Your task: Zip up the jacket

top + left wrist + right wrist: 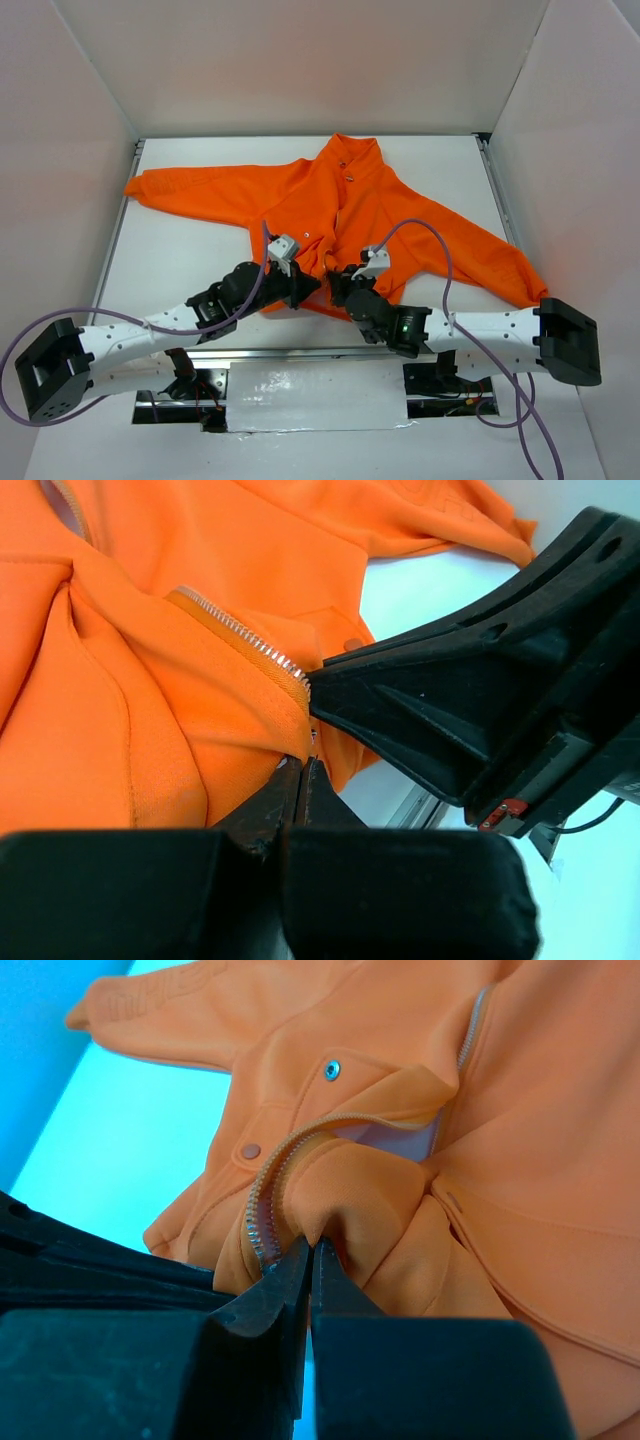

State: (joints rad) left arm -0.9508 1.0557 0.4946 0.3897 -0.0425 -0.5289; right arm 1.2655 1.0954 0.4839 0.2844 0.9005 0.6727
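The orange jacket (350, 215) lies flat on the white table (190, 265), collar away from the arm bases and hem nearest them, with both grippers meeting at the centre of the hem. The left gripper (303, 764) has its fingers pressed together on the fabric edge just below the lower end of one row of zipper teeth (240, 630). The right gripper (312, 1250) is likewise pinched closed on a fold of fleece touching the other row. We judge the step in hand to be joining the two bottom ends of the zipper, which stands open here with pale lining showing. To do this well, we hold both pinches close to the teeth, draw the two tapes taut and parallel, and bring the ends level before any upward pull, since bunched fabric beside the teeth may jam. We cannot locate the slider in these views. No container is present; a metal snap (331, 1069) suggests a flap pocket, whose contents cannot be seen.
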